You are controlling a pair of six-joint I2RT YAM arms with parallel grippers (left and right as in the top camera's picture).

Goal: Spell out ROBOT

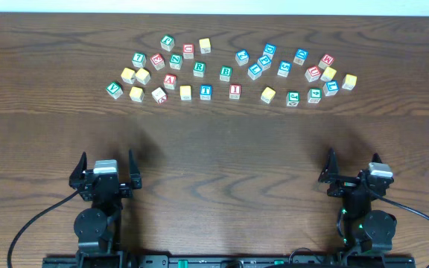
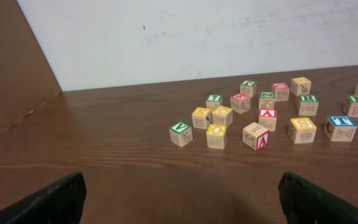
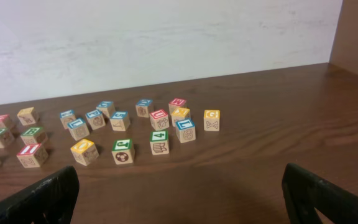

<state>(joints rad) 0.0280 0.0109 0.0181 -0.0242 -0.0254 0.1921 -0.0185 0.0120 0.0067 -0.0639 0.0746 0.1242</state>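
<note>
Alphabet cubes (image 1: 284, 68) lie scattered across the far part of the table (image 1: 214, 149). From the left: a yellow-faced cube (image 1: 136, 93), red A (image 1: 170, 80), a second yellow-faced cube (image 1: 185, 91) just beside blue T (image 1: 205, 91), green R (image 1: 199, 68) behind them, green B (image 1: 226, 73), then red I (image 1: 234, 91) (other cubes crowd close around each). Left gripper (image 1: 107, 159) and right gripper (image 1: 354, 159) sit at the near edge, well apart from the cubes, jaws spread wide, holding and touching nothing

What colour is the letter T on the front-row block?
White, on a blue face. The T block shows it best in the left wrist view.
</note>
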